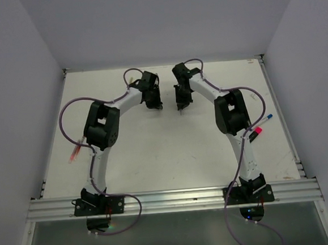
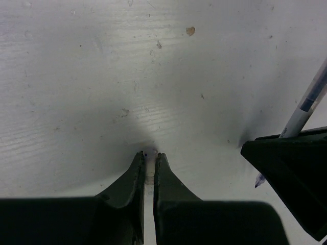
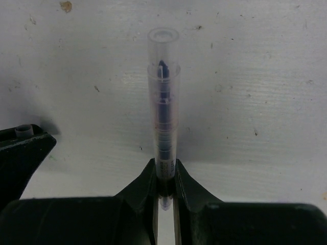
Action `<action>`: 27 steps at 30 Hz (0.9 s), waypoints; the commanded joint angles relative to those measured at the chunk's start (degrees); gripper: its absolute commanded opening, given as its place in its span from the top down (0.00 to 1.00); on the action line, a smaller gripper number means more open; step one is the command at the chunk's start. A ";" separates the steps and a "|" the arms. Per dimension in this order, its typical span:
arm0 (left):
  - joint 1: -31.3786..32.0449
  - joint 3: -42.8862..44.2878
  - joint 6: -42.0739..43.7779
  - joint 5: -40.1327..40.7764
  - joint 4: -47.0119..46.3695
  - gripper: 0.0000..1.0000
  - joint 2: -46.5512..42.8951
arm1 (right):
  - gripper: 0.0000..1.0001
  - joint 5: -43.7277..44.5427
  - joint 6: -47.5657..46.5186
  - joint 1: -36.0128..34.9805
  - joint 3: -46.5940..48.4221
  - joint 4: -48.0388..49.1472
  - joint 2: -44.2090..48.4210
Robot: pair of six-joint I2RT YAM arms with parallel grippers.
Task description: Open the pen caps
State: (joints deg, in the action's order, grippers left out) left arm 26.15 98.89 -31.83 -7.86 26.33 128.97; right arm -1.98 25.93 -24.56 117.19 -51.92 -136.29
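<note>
By the far middle of the desk, the left gripper [image 2: 149, 156] is pinched closed on a tiny clear pen cap [image 3: 21, 130], which is off its pen. Just to the right, apart from the cap, the right gripper [image 3: 165, 173] grips the clear pen [image 3: 163, 102]. The pen's long axis runs straight out past the fingertips.

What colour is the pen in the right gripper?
Clear pen, dark blue refill inside; best in right wrist view.
</note>
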 commanded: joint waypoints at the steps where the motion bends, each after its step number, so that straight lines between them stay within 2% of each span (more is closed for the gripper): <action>1: 0.74 2.97 0.81 7.59 5.84 1.00 1.11 | 1.00 6.10 0.78 -1.63 1.82 0.24 -0.11; 9: 2.94 2.89 -1.12 15.06 9.27 1.00 1.81 | 0.98 6.46 2.89 -1.90 4.63 -1.34 -3.81; 11: 2.94 3.32 -1.65 15.33 10.23 0.94 2.86 | 0.96 6.20 2.89 -1.99 4.02 -1.08 -3.72; 14: 2.85 5.25 -1.91 14.63 11.46 0.89 5.06 | 0.91 6.11 2.37 -1.90 3.84 -1.25 -3.98; 15: 2.94 5.43 -1.92 14.54 11.55 0.89 5.33 | 0.84 6.02 2.19 -1.99 3.84 -1.25 -4.07; 22: 2.94 4.03 -1.92 13.66 11.03 0.81 6.03 | 0.69 5.67 1.49 -1.90 3.84 -1.78 -4.60; 24: 2.85 3.77 -1.74 13.57 10.85 0.76 6.30 | 0.68 5.32 1.40 -1.90 4.01 -1.96 -4.86; 27: 2.85 3.24 -1.56 13.48 10.85 0.76 6.47 | 0.68 4.97 1.40 -1.90 4.02 -1.96 -5.13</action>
State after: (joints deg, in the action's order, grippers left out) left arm 29.02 104.36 -33.36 4.49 33.32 131.24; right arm 1.85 27.57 -26.70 120.31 -53.52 -138.50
